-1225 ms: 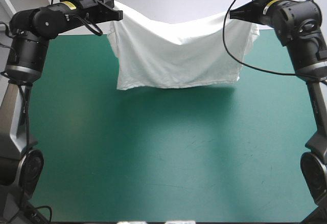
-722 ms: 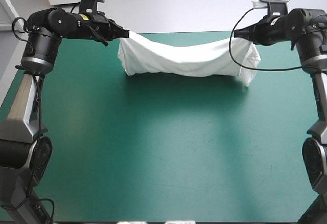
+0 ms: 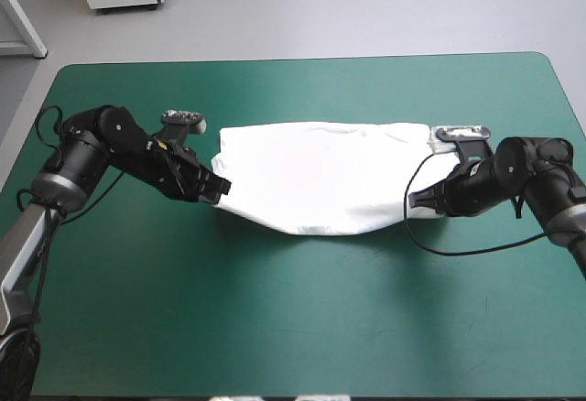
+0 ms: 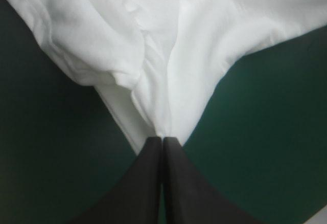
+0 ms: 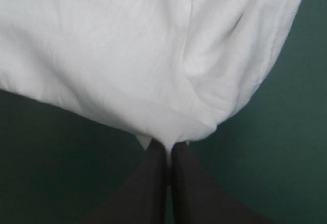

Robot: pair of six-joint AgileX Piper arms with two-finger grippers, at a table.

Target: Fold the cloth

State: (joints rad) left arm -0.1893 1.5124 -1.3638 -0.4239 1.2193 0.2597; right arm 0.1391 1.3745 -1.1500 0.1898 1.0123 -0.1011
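The T-shirt (image 3: 320,177) stretches across the frame's centre, its far part on the table (image 3: 275,328) and its near edge held up. At its ends the left jaws and the right jaws are each clamped on cloth, probably to lay the fold taut and straight.

Bare teal-green cover (image 3: 293,328) near and far.
White cloth T-shirt (image 3: 320,177) spans the middle, left gripper (image 3: 223,187) and right gripper (image 3: 413,201) at its ends.

the high view looks down from behind over the whole table (image 3: 293,328). wrist views sit close behind the left gripper (image 4: 162,141) and right gripper (image 5: 168,146). all share the t-shirt (image 3: 320,181).
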